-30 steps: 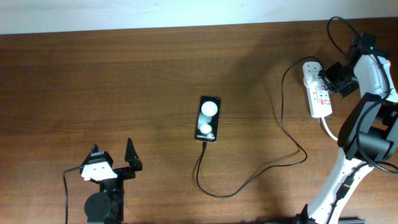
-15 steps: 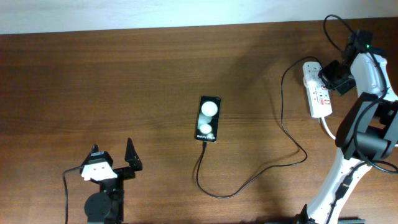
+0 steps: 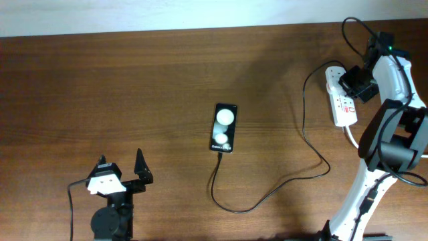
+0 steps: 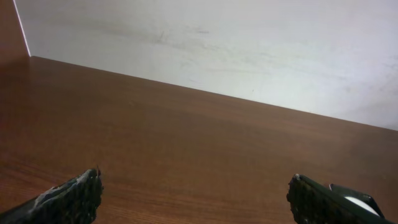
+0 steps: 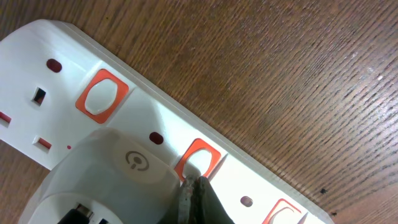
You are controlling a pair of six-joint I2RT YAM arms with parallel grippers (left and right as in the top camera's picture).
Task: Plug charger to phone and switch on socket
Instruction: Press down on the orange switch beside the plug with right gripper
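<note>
The black phone (image 3: 225,127) lies mid-table with two white round spots. The thin black charger cable (image 3: 267,194) runs from its near end in a loop up to the white adapter (image 3: 334,72) plugged into the white socket strip (image 3: 342,102) at the far right. My right gripper (image 3: 350,82) is over the strip. In the right wrist view its shut fingertips (image 5: 194,182) touch a red-framed switch (image 5: 198,160) beside the adapter (image 5: 106,180). My left gripper (image 3: 127,173) is open and empty at the near left; its fingers (image 4: 193,193) frame bare table.
The strip's thick white cord (image 3: 354,139) leads toward the right arm's base (image 3: 388,154). The table's far edge meets a white wall (image 4: 249,43). Further red-framed switches (image 5: 101,96) show along the strip.
My right gripper has moved left and slightly away along the strip, toward the adapter end. The left arm, phone and cable have not moved.
</note>
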